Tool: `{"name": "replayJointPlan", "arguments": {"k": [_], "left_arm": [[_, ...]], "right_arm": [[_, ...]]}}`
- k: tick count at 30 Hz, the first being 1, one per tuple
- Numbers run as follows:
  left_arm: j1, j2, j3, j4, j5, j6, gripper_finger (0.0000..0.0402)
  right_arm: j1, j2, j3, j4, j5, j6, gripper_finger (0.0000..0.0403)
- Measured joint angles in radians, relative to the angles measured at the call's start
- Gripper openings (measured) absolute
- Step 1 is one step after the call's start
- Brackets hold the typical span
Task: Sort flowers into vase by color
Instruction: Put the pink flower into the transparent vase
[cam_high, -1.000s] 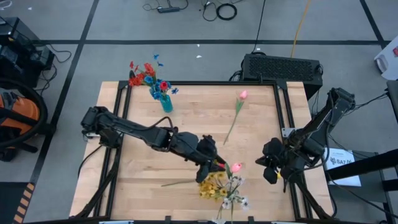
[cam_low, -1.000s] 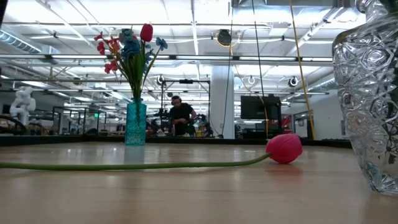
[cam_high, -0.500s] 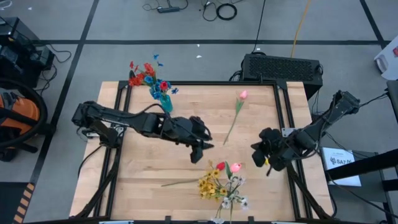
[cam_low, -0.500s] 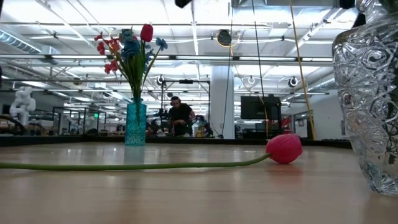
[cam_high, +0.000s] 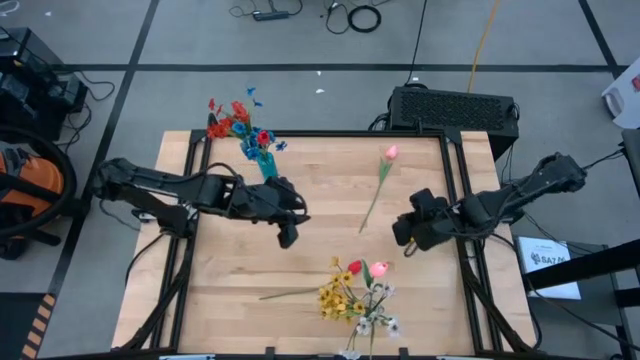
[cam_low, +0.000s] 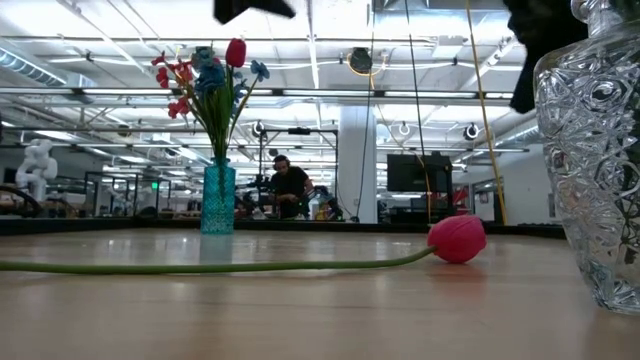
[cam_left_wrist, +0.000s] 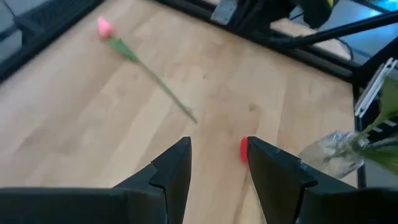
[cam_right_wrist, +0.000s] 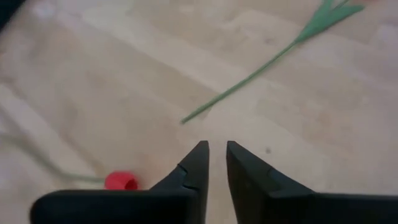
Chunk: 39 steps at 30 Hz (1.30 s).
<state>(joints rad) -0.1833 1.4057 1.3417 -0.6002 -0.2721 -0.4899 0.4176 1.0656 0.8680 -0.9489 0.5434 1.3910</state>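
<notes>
Your right claw (cam_high: 408, 232), barely parted and empty, hangs just beside the pink tulip's (cam_high: 390, 153) stem end; the stem runs away toward the teal vase's (cam_high: 267, 166) side. Left claw (cam_high: 288, 238), half open and empty, is farther.

Two vases — a teal cup (cam_high: 267, 166) and a clear cut-glass one (cam_low: 592, 160) — two arms, one loose pink tulip (cam_high: 390, 153), two red buds (cam_high: 355, 267), one pink bud (cam_high: 379, 269), one person (cam_low: 289, 186) beyond.
</notes>
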Motion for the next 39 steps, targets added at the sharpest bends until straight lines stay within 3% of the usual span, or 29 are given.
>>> {"name": "replayJointPlan", "arguments": {"k": [8,17,21,25,33,39], "left_arm": [[0.009,-0.194,-0.363,0.203,0.016,-0.055,0.0162],[0.085,-0.463,-0.636,0.246,0.075,-0.054,0.0162],[0.128,-0.589,-0.697,0.22,0.11,-0.004,0.0162],[0.173,-0.686,-0.717,0.146,0.115,0.037,0.0162],[0.259,-0.785,-0.716,0.11,0.141,0.19,0.0162],[0.349,-0.796,-0.716,0.097,0.219,0.265,0.0162]], "right_arm": [[-0.224,0.09,0.0,0.072,-0.043,-0.083,0.0126],[-0.587,0.253,0.0,0.267,-0.258,-0.211,0.0199],[-0.749,0.333,0.0,0.318,-0.379,-0.251,0.0203],[-0.857,0.403,0.006,0.357,-0.417,-0.251,0.0196],[-0.936,0.576,0.168,0.28,-0.414,-0.29,0.017],[-0.955,0.745,0.308,0.057,-0.413,-0.311,0.0153]]}}
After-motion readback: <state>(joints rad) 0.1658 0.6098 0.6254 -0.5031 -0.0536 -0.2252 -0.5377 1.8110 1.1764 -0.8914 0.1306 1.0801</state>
